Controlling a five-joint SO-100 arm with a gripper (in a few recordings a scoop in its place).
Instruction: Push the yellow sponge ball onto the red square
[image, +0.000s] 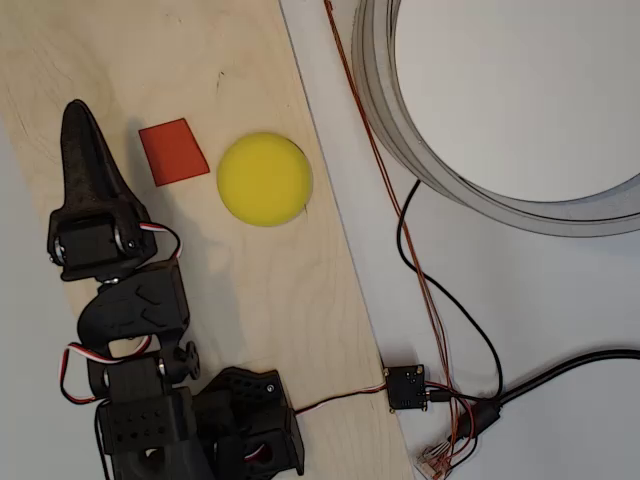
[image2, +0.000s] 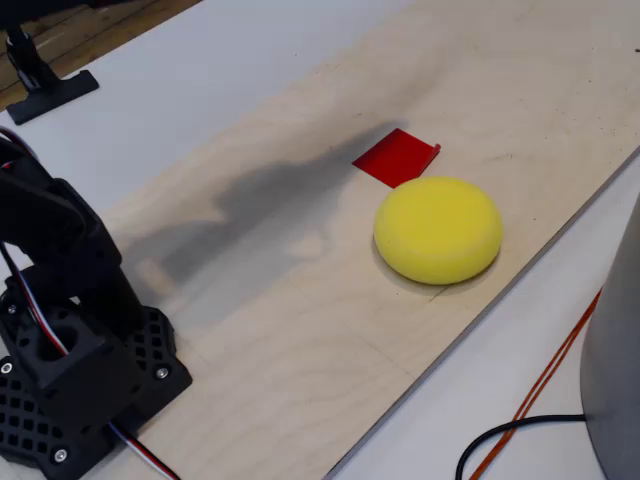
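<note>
1. Where the overhead view looks straight down, the yellow sponge ball (image: 264, 178) lies on a pale plywood board (image: 250, 320), just right of the red square (image: 173, 151), with a thin strip of bare wood between them or nearly none; I cannot tell if they touch.
2. Left of the square in that view, the black gripper (image: 82, 135) points up the picture as one tapered shape with no gap showing between its fingers, so it reads as closed on nothing. It stands apart from both square and ball.
3. Below it the arm's black printed body (image: 150, 400) carries red, white and black servo leads.
4. Right of the board, on the white table (image: 560, 300), a grey ring-shaped rim (image: 400, 140) curves across the top corner, a thin copper-coloured wire (image: 385, 180) runs down the table, and black cables meet a small black circuit board (image: 406, 387). No writing is readable on any of it.
5. From the fixed view, the ball (image2: 438, 229) looks flattened, like a thick disc, and sits on the board (image2: 300, 330) just in front of the square (image2: 396, 157), hiding the square's near corner.
6. At lower left there, the arm's black base (image2: 75, 370) stands on the board and casts a shadow toward the square. No label or brand is legible.
</note>
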